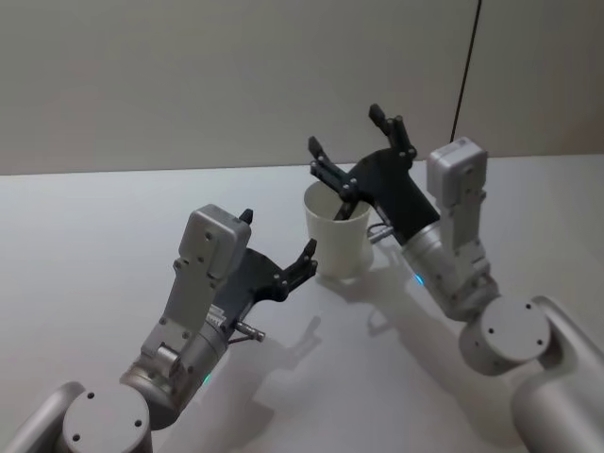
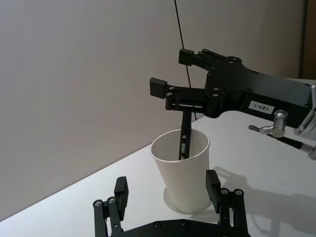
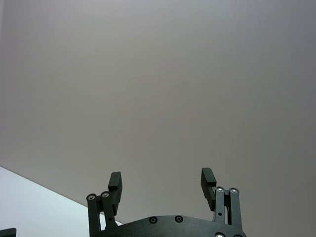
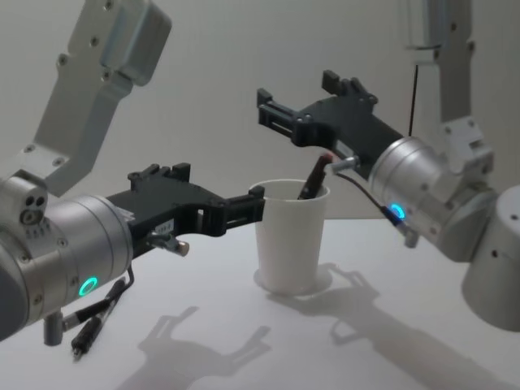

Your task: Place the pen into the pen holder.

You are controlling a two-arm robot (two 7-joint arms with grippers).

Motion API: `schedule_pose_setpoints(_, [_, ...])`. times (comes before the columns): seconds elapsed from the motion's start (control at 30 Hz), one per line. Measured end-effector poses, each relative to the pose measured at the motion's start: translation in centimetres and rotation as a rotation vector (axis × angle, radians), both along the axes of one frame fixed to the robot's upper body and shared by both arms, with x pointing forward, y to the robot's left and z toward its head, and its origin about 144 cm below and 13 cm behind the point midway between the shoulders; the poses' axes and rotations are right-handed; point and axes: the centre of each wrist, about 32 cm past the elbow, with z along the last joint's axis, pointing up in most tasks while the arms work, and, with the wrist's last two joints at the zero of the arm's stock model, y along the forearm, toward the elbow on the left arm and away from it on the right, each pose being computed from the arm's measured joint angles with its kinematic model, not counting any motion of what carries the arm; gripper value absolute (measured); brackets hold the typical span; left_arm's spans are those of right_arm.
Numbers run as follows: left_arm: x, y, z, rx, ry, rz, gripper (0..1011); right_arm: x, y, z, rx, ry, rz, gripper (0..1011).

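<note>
The pen holder [image 1: 338, 236] is a white paper cup standing upright at the middle of the table. Inside it the black pen [image 1: 346, 209] leans against the rim, its red tip [image 4: 325, 159] sticking up. My right gripper [image 1: 345, 132] hovers just above the cup, open, with nothing between its fingers [image 3: 115, 180]. To the left of the cup, my left gripper [image 1: 278, 234] is open, its fingers [image 2: 213, 181] both short of the cup [image 2: 181, 170]. The pen [image 2: 184, 134] shows below the right gripper [image 2: 172, 72].
The white table [image 1: 113, 217] is bare around the cup. A plain wall [image 1: 189, 75] rises close behind it, and a thin black cable [image 1: 466, 66] hangs down the wall at the back right.
</note>
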Motion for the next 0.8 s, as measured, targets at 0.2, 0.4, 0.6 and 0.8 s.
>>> schedule_pose_setpoints(0.2, [0.0,0.0,0.0,0.0,0.0,0.0,1000,-1.3,-1.3,0.5,-0.002,0.044,-0.028,1002])
schedule_pose_setpoints(0.4, [0.0,0.0,0.0,0.0,0.0,0.0,1000,-2.7,-2.9,1.0,-0.004,0.087,-0.061,1002])
schedule_pose_setpoints(0.6, [0.0,0.0,0.0,0.0,0.0,0.0,1000,-4.2,-4.6,1.3,-0.008,0.135,-0.095,1001])
schedule_pose_setpoints(0.8, [0.0,0.0,0.0,0.0,0.0,0.0,1000,-5.7,-6.3,1.4,-0.008,0.186,-0.13,1002])
